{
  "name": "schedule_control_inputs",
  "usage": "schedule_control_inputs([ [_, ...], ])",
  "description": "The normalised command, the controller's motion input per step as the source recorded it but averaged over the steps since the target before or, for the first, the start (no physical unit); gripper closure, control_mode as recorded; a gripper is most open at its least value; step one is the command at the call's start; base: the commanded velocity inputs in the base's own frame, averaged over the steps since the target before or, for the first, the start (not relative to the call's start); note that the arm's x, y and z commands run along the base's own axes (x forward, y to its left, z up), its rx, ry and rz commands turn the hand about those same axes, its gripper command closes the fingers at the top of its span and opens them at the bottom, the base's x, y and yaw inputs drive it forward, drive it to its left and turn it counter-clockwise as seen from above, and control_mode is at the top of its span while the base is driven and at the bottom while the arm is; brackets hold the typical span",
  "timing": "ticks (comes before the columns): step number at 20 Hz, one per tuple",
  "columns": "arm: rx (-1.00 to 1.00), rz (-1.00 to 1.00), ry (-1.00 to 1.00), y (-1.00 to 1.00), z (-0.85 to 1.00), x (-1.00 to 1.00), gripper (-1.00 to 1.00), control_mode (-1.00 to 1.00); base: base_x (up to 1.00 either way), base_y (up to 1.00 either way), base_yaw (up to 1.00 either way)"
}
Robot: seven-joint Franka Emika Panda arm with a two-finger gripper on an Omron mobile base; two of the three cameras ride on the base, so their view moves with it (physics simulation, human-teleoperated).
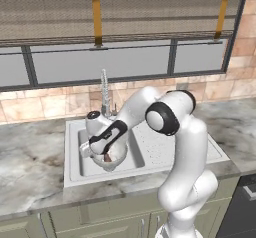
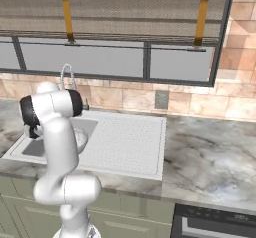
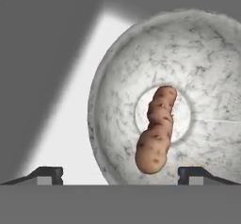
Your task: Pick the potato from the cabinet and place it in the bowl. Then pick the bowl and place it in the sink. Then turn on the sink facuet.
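Note:
The whitish marbled bowl sits inside the well of the light grey sink, with the reddish-brown potato lying across its bottom. My gripper hangs just over the bowl's left side, open. In the hand view the gripper has its tips spread wide on either side of the bowl's near rim, touching nothing. The silver sink faucet stands upright behind the well. From the right base view, the arm hides most of the bowl; the faucet and the sink show. Pale green cabinets show below the counter.
A ribbed drainboard lies right of the well. Marble counter runs along both sides of the sink. A window with a blind fills the wall behind, and a dark appliance sits low at the right.

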Motion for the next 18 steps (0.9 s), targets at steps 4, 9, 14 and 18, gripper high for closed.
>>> schedule_control_inputs([
  [4,0.0,-0.06,-0.01,0.14,0.94,-0.51,-1.0,-1.0,0.0,0.0,0.0],
  [9,0.02,-0.09,0.0,0.03,1.0,-0.7,-1.0,-1.0,0.0,0.0,0.0],
  [14,0.06,-0.13,0.0,0.0,1.0,-0.64,-1.0,-1.0,0.0,0.0,0.0],
  [18,0.2,-0.24,0.0,-0.28,0.99,-0.91,-1.0,-1.0,0.0,0.0,0.0],
])
